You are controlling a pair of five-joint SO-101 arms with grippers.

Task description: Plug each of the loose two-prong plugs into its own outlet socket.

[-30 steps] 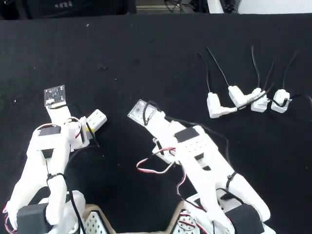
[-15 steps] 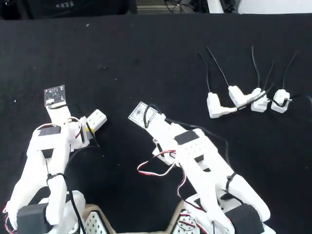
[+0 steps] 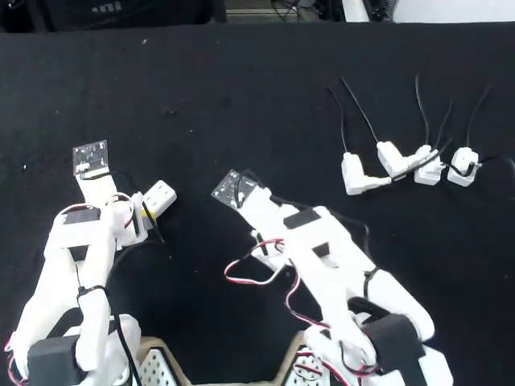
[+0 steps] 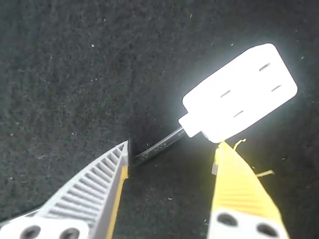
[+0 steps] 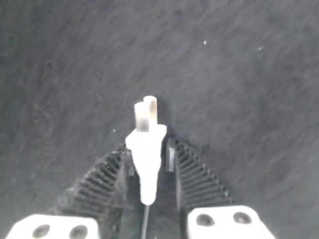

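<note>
LEFT TO RIGHT: On the black cloth-covered table (image 3: pixel 241 96), the left gripper (image 4: pixel 173 146) stands with its jaws apart. One grey ribbed finger (image 4: pixel 94 194) and one yellow finger (image 4: pixel 239 194) sit either side of a thin black cord (image 4: pixel 159 146), which lies loose between them. The cord runs into a white rectangular outlet block (image 4: pixel 239 92) with paired slots on its upper face. The block lies flat on the cloth just beyond the fingertips, and the yellow tip is close by its near corner.

Toward the middle of the table, the right gripper (image 5: pixel 147 147) is closing on a small white two-prong plug (image 5: pixel 146 154), with dark ribbed fingers (image 5: pixel 194 179) on both sides of its body. The two metal prongs (image 5: pixel 145 113) point out past the fingertips over bare cloth, and a thin lead trails back between the fingers.

Well apart at the right, a row of four small white connector pieces (image 3: pixel 393 158) with thin black leads lies on the table. From overhead it is hard to say whether these are plugs or sockets.
</note>
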